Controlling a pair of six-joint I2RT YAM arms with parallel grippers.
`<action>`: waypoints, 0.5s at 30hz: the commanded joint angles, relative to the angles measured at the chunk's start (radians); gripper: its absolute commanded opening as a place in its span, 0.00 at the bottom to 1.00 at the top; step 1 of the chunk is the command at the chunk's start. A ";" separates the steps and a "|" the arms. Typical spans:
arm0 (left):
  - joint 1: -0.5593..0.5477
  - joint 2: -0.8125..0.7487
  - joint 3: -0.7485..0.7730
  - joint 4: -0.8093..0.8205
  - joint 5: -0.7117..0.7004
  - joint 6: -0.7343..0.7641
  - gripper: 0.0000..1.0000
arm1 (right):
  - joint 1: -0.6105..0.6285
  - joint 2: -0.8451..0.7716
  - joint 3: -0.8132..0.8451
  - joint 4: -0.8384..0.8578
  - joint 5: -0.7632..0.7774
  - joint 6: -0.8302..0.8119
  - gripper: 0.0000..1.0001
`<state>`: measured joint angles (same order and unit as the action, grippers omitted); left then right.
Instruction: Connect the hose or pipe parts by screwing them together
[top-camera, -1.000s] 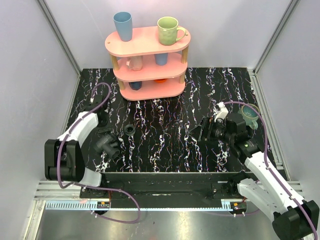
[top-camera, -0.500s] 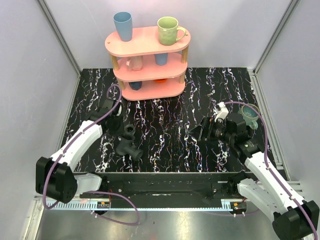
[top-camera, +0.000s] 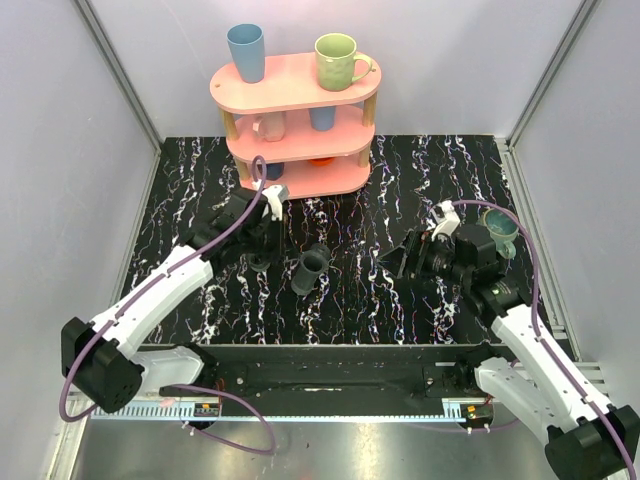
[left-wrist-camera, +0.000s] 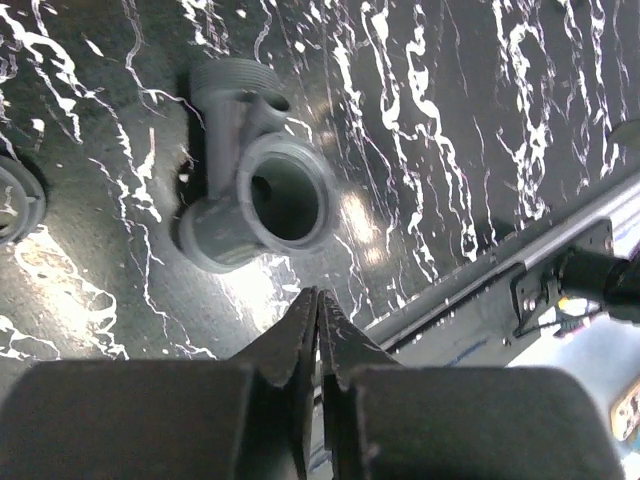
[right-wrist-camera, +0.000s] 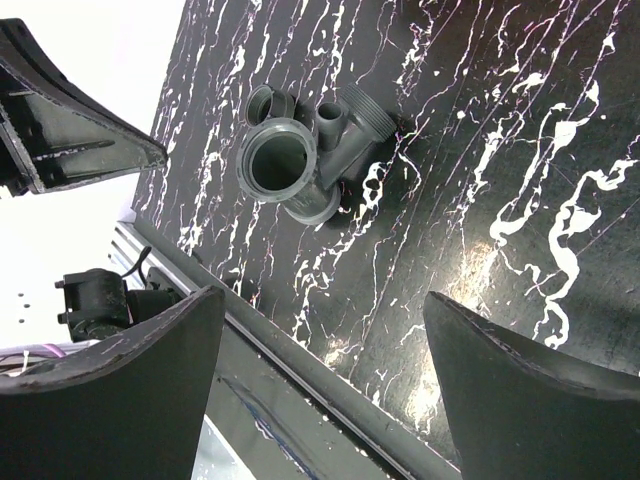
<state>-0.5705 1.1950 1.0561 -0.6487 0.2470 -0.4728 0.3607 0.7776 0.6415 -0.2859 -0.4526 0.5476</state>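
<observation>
1. T-shaped pipe fitting (top-camera: 310, 268): lies loose on the black marbled table (top-camera: 350, 200), left of centre and between the two arms. This spot is probably within reach of both. Its wide socket mouth tilts upward and one threaded end points away from the left arm.
2. Ring-shaped second part (top-camera: 260, 262): rests flat on the table near the fitting, on the left arm's side, with a gap between them. No threads are engaged, so the screwing step has not begun.
3. Left gripper (left-wrist-camera: 318, 300): the fingers are pressed together with nothing between them. The tips hover just short of the fitting's socket without touching it. Closed like this they form a narrow point, which suits nudging a part rather than grasping it. They would have to spread before taking the ring or the fitting.
4. Right gripper (right-wrist-camera: 322, 300): the fingers are spread wide and empty, and stand well apart from the fitting. They face it from the right side. The broad gap looks sized for the fitting's body, and it suggests this arm is meant to hold the fitting steady while the other part is turned.
5. Risk (judged): the fitting rests on rounded surfaces and may roll if it is touched off-centre.
</observation>
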 joint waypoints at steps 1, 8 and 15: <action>0.003 -0.024 0.024 0.077 -0.110 -0.006 0.14 | -0.002 0.022 0.018 0.021 0.019 0.003 0.90; 0.017 -0.075 0.047 -0.015 -0.293 0.077 0.80 | 0.015 0.090 -0.023 0.192 0.012 0.083 0.89; 0.126 -0.133 0.002 -0.049 -0.344 0.132 0.99 | 0.217 0.221 -0.031 0.323 0.310 0.204 0.93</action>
<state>-0.4934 1.1049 1.0599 -0.6895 -0.0246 -0.3920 0.4911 0.9283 0.5922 -0.0795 -0.3328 0.6704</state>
